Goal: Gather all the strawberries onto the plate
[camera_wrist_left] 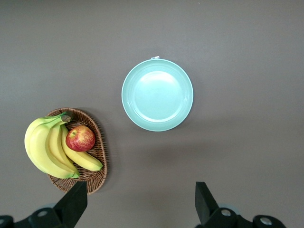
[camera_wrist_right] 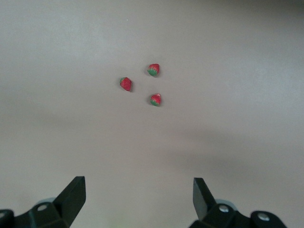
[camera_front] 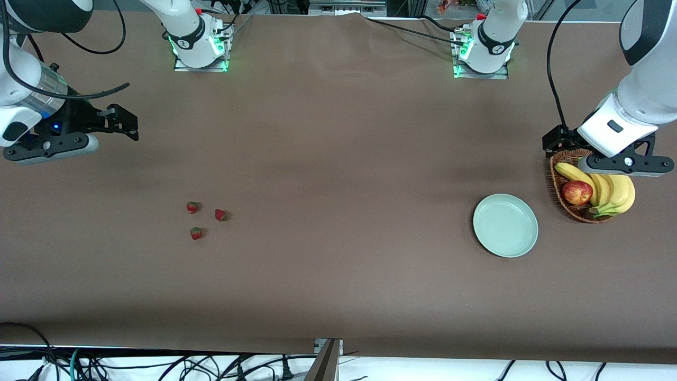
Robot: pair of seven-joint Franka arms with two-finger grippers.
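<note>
On brown table (camera_front: 338,159): strawberries (camera_front: 206,219), plate (camera_front: 505,225) well apart; both grippers wide, empty.

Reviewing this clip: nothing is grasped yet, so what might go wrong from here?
1. The three strawberries are tiny and clustered; the open right gripper may nudge neighbours.
2. The plate lies toward the left arm's end of the table, a long carry.
3. The left gripper, open over the basket, could crowd that delivery.
</note>
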